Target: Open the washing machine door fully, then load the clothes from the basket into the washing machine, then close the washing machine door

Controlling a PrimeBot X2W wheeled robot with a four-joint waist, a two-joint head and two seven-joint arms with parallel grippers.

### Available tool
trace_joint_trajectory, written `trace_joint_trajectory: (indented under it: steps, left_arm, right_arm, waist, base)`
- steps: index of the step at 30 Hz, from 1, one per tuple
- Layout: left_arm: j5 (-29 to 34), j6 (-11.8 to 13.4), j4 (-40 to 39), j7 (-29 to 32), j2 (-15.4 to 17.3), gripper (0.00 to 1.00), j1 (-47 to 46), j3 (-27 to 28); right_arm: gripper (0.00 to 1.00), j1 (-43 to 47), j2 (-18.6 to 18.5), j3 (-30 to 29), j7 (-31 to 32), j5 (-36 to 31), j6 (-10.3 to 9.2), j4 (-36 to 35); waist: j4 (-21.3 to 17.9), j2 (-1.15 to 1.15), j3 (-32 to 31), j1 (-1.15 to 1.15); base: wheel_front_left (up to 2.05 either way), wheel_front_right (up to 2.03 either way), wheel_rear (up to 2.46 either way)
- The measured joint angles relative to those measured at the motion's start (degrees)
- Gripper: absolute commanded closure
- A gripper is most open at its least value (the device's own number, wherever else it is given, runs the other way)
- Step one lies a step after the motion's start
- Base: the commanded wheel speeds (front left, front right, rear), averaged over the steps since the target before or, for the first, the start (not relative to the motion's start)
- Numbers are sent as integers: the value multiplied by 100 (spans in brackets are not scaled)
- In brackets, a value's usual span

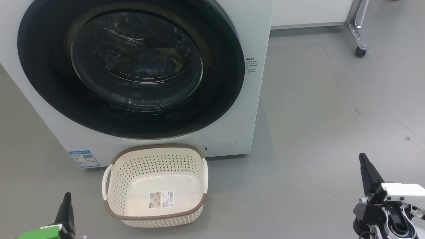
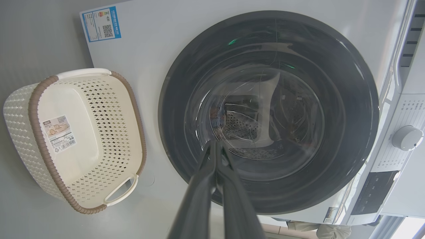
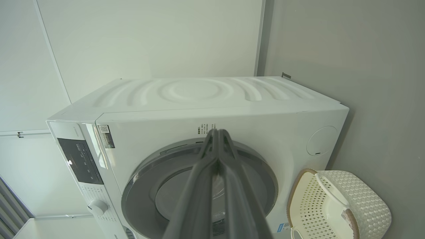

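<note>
My left pincer (image 1: pixel 67 198) is low and close to me. Its two dark fingers are pressed together and hold nothing. My right pincer (image 1: pixel 363 160) is pressed tight too, with nothing in it. Both hang over the grey floor (image 1: pixel 298 132).

The basket (image 1: pixel 156 166) sits on the floor just ahead of the left pincer and a little to its right. It is well off to the left of the right pincer. I can see the sticker (image 1: pixel 161 200) on its bottom.

Right behind the basket is the washing machine (image 1: pixel 255 99). Its front almost touches the basket's far rim. A blue label (image 1: pixel 84 158) is stuck low on the front, straight ahead of the left pincer.

Higher up is the washing machine door (image 1: pixel 49 83), big, round and black. It lies flat against the front, closed. The left pincer points at its glass middle. Behind the glass I see small bits of blue and orange-brown, which look like the clothes (image 1: pixel 151 70).

Far ahead of the right pincer stands a metal leg with a wheel (image 1: pixel 360 51).
</note>
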Motion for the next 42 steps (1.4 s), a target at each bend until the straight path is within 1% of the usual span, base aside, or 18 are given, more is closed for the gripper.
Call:
trace_joint_trajectory:
  steps: [42]
  left_arm:
    - [0, 0, -13, -1, 0, 100, 0, -2]
  right_arm:
    - [100, 0, 0, 8, 0, 0, 0, -12]
  waist:
    - [0, 0, 0, 0]
  base:
    - [0, 0, 0]
